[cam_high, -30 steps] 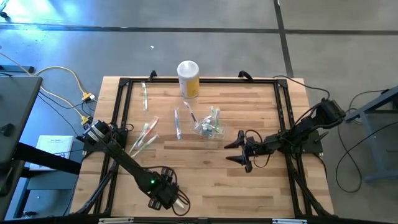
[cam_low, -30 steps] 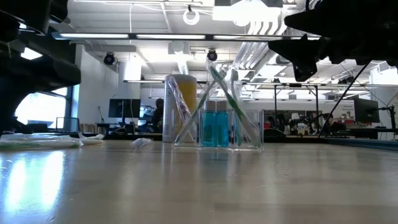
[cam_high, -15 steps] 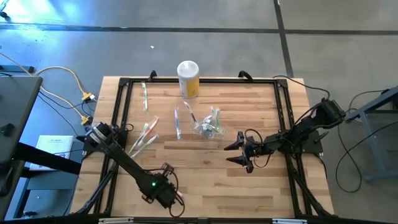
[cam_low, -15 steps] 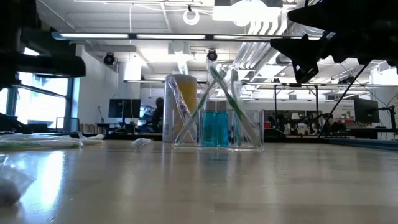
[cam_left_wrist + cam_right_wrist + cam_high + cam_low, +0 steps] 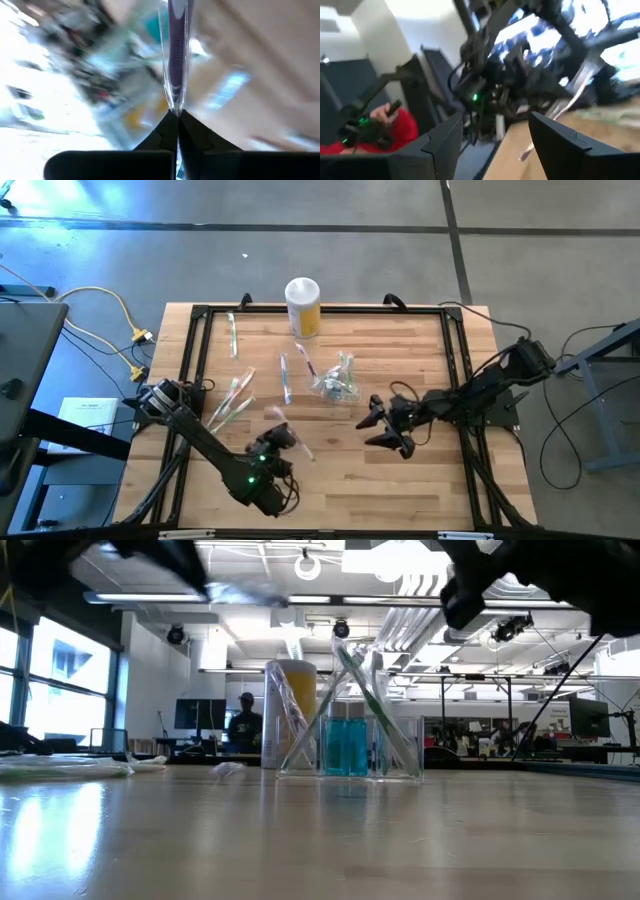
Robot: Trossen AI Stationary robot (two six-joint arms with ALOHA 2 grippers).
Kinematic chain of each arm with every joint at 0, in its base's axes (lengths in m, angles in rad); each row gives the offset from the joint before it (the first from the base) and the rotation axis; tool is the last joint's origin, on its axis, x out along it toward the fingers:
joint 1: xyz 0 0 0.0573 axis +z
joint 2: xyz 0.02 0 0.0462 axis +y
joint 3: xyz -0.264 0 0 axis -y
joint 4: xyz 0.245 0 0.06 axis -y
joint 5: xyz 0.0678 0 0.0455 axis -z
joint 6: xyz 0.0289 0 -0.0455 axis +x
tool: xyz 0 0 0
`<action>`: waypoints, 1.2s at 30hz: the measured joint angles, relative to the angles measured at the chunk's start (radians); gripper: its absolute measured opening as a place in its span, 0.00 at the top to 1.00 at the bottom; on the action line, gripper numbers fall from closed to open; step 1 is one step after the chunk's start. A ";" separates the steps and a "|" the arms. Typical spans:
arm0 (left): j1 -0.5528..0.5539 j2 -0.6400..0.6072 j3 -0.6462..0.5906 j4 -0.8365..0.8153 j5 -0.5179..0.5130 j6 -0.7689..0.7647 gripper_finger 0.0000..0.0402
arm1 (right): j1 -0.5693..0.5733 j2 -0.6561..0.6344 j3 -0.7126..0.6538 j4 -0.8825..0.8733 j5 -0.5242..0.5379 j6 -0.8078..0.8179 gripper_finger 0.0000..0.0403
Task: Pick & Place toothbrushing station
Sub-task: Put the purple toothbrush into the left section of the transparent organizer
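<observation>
The left gripper (image 5: 283,438) is clamped on a wrapped brush (image 5: 175,60): in its wrist view the two fingers (image 5: 167,131) meet on the tail of the clear sleeve, and the purple-looking brush stands straight out past their tips. From above, the sleeve shows pale just ahead of the jaws, lifted off the table (image 5: 420,490). The holder (image 5: 335,383) sits further ahead of those jaws, near the table's middle, with upright brushes already in it (green ones show in the low view, beside two teal tubes). Three loose brushes (image 5: 236,395) lie off to the side of the left jaws, well apart from them, and one more rests beside the holder.

The right gripper (image 5: 383,425) hangs with its jaws apart and nothing between them, the holder a little way ahead of them.

The likely trouble is the grip itself: it pinches only the end of a slick wrapper, so the brush could swing or slip out on the way. A long brush held by its tail may also catch the holder's rim or the standing brushes and tip the light holder. The two arms are near enough to crowd each other there.
</observation>
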 joint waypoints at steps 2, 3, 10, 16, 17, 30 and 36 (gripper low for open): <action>0.005 0.003 0.001 0.073 -0.107 0.141 1.00 | -0.008 0.000 0.052 -0.103 -0.044 0.025 0.45; 0.011 0.007 0.000 0.110 -0.158 0.213 1.00 | -0.009 0.000 0.081 -0.165 -0.053 0.030 0.45; 0.063 0.018 0.003 0.398 -0.350 0.564 1.00 | -0.009 0.000 0.227 -0.521 0.061 0.013 0.45; 0.080 0.017 0.003 0.491 -0.385 0.716 1.00 | -0.007 0.000 0.247 -0.587 0.150 -0.003 0.45; 0.083 0.017 0.003 0.501 -0.378 0.736 1.00 | -0.007 0.000 0.247 -0.588 0.150 -0.001 0.45; 0.150 0.016 0.003 0.750 -0.334 0.929 1.00 | -0.007 0.000 0.247 -0.612 0.161 0.006 0.45; 0.175 0.016 0.003 0.812 -0.286 0.988 1.00 | -0.015 0.000 0.247 -0.615 0.184 -0.011 0.45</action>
